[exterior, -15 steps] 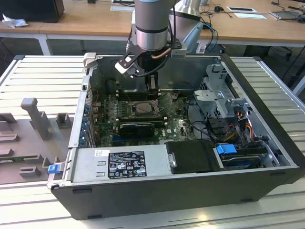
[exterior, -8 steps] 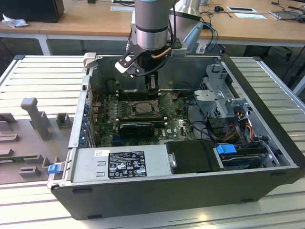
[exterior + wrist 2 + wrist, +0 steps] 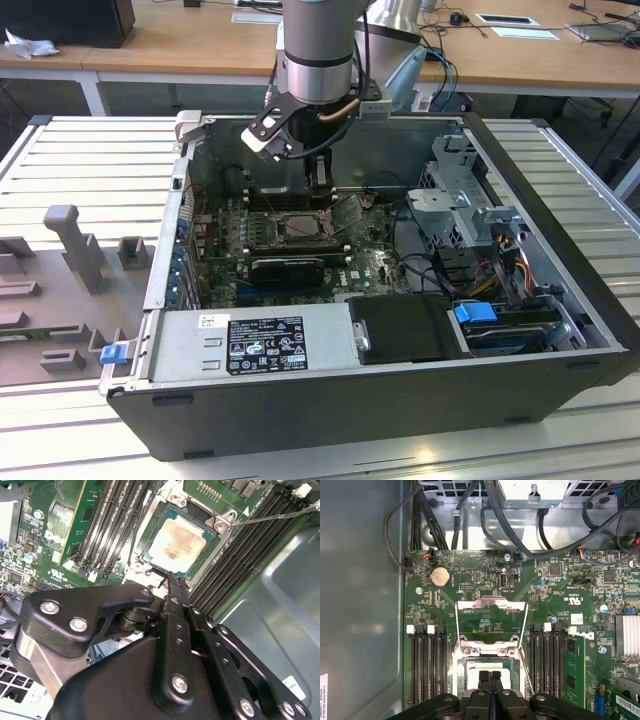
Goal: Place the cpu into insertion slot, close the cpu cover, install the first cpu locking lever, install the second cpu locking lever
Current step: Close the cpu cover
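Observation:
The cpu (image 3: 177, 540), a pale silvery-beige square, lies seated in the insertion slot (image 3: 221, 524) on the green board. My gripper (image 3: 171, 578) is shut with nothing between its fingers, its tips right at the cpu's near edge. In the first wrist view the gripper (image 3: 490, 674) hangs over the cpu (image 3: 471, 674). The cpu cover (image 3: 491, 602) is swung open and tilted back behind the slot. A thin locking lever (image 3: 272, 516) sticks out unlatched beside the slot. In the exterior view the gripper (image 3: 320, 180) hangs just above the slot (image 3: 300, 226).
Long black memory slots (image 3: 427, 665) flank the socket on both sides. Cables (image 3: 470, 525) and a drive cage (image 3: 470, 215) crowd one side of the case. A black heatsink block (image 3: 288, 265) and the power supply (image 3: 250, 345) sit nearer the front wall.

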Controlling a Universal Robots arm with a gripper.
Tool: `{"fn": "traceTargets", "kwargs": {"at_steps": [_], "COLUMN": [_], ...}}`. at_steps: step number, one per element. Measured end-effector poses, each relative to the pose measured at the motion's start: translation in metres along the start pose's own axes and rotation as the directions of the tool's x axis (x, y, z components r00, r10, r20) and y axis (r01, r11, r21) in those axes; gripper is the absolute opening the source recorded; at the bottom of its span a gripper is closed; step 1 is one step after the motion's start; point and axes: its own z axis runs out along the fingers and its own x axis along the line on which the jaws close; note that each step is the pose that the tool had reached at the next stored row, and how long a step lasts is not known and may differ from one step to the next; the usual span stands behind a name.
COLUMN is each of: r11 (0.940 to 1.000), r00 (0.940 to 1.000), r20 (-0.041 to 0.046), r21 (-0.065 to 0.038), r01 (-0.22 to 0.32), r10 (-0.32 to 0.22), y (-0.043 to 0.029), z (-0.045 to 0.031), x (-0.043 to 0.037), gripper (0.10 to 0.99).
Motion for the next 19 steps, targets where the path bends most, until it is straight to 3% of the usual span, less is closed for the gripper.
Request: {"fn": "traceTargets", "kwargs": {"at_steps": [19], "r11": [1.0], "r00": [1.0], "r20": [0.0004], "r21": [0.0], "r01": [0.0], "r10": [0.0], "y": [0.0005], "z": [-0.006], "x": [0.0004], "gripper": [0.106]}}
